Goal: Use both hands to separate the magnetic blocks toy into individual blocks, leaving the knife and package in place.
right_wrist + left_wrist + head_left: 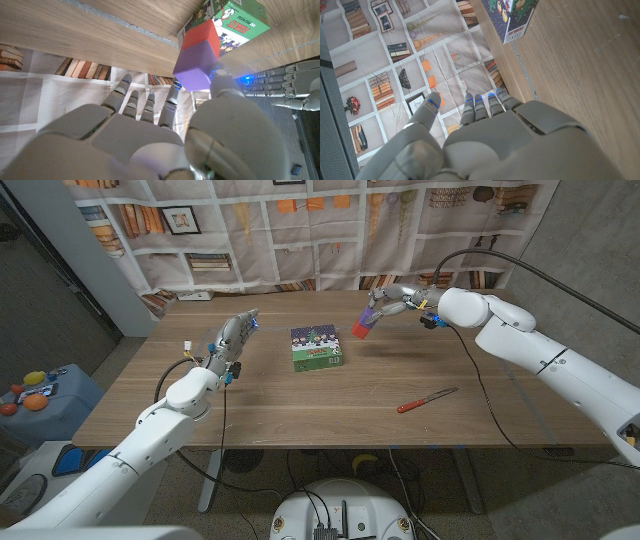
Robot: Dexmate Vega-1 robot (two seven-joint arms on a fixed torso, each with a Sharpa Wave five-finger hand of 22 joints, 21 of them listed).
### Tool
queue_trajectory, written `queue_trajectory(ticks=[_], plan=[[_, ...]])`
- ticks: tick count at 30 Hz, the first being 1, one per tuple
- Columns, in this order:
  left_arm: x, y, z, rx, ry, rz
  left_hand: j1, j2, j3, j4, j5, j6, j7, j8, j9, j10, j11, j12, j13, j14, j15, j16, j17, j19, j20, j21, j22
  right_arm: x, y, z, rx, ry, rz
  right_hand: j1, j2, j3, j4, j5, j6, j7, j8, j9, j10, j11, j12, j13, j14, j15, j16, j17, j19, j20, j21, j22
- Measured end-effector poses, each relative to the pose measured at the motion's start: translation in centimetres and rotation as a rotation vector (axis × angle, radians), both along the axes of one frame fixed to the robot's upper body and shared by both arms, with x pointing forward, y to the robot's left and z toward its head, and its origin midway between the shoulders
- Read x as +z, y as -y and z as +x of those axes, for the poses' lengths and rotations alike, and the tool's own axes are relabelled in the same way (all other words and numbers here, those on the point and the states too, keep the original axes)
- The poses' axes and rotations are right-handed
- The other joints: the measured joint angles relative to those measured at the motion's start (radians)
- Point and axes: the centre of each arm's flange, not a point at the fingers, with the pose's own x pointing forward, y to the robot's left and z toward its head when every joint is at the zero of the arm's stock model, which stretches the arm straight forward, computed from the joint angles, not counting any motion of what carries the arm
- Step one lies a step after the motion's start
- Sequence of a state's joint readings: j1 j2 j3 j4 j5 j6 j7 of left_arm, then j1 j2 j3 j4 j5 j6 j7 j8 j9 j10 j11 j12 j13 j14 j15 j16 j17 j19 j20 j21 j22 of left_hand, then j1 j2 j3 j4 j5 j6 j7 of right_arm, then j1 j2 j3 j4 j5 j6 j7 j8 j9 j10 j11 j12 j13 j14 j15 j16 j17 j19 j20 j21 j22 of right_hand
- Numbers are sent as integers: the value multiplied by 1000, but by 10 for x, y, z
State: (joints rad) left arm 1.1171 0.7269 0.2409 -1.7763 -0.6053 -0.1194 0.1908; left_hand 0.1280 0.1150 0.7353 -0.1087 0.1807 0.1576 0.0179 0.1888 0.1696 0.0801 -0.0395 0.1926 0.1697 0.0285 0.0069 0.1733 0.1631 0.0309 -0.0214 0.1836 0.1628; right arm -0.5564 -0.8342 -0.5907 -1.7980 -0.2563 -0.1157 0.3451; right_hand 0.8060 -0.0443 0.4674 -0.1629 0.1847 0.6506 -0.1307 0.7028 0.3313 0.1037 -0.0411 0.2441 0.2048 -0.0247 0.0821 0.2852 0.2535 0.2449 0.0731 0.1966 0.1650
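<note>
The magnetic blocks toy (363, 326), 1 purple and 1 red block joined, hangs above the table in the upper right of centre of the head view, pinched by the right hand (392, 302). The left hand (232, 337) is moving at centre left, fingers spread, holding nothing. Risk: a one-sided pull may slip the pinch, and the stack could drop onto the package (316, 347) at centre; the knife (426, 400) lies lower right.
</note>
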Motion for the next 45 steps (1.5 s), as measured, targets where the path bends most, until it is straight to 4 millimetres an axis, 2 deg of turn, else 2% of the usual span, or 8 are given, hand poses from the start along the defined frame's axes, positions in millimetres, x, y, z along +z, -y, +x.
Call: queue_trajectory(ticks=[6,13,16,18,30,31,35,45], plan=[[6,5,-3,-14,9,28,28,-9,3,-41,0,4,-4,0,0,-5,-5,0,0,-5,-5,0,0,0,7,0,0,-3,6,-1,34,-13,78,0,0,0,0,0,4,4,0,0,9,2,0,0,5,-5,0,0,7,-7,0,0],[14,11,-4,-38,19,64,41,-23,5,-60,0,1,-9,0,0,-5,-5,0,0,-5,-5,0,0,-6,13,0,0,-7,12,-1,82,-26,172,0,0,-4,-4,-3,12,12,0,0,24,-1,4,0,11,-11,8,0,12,-12,0,0],[17,14,-4,-48,21,76,46,-18,5,-61,0,1,-9,0,0,-5,-5,0,0,-5,-5,0,0,-6,13,0,0,-10,13,-1,103,-30,213,2,-2,-4,-4,-3,15,15,0,0,38,-2,4,-2,15,-15,8,0,23,-10,0,0],[19,16,-3,-58,23,86,50,-21,5,-67,0,1,-9,0,0,-5,-5,0,0,-5,-5,0,0,-6,13,0,0,-11,15,-1,116,-32,245,7,-7,-4,-4,-3,20,20,21,0,38,-2,4,-5,18,-18,8,0,27,-12,0,0],[27,29,-1,-112,24,139,77,-32,6,-77,0,1,-9,0,0,-13,-8,-4,5,-22,1,0,2,-15,22,0,0,-22,20,2,160,-42,364,22,-16,-4,-4,-4,25,25,25,0,50,-4,4,-5,25,-25,16,0,32,-18,0,0],[27,29,-1,-113,23,140,79,-34,9,-80,0,1,-9,2,0,-16,-8,-4,5,-24,3,0,2,-17,24,0,0,-22,21,2,160,-43,366,44,2,-4,-4,-4,25,25,25,0,54,-7,4,-5,25,-25,16,0,32,-18,0,0],[25,32,-1,-134,18,155,88,-44,9,-80,0,11,-14,4,0,-24,-9,-4,5,-32,11,0,2,-18,25,-6,0,-29,23,7,152,-56,382,44,2,-4,-4,-7,25,25,25,0,54,-7,4,-5,25,-25,16,5,32,-18,0,0],[43,45,6,-204,20,198,148,-85,9,-80,0,7,-7,4,5,-71,13,-9,5,-97,40,0,2,-107,33,-14,3,-26,23,3,265,-43,542,44,2,-4,-4,-8,25,25,25,0,59,-2,4,-5,25,-25,16,5,37,-23,0,0]])
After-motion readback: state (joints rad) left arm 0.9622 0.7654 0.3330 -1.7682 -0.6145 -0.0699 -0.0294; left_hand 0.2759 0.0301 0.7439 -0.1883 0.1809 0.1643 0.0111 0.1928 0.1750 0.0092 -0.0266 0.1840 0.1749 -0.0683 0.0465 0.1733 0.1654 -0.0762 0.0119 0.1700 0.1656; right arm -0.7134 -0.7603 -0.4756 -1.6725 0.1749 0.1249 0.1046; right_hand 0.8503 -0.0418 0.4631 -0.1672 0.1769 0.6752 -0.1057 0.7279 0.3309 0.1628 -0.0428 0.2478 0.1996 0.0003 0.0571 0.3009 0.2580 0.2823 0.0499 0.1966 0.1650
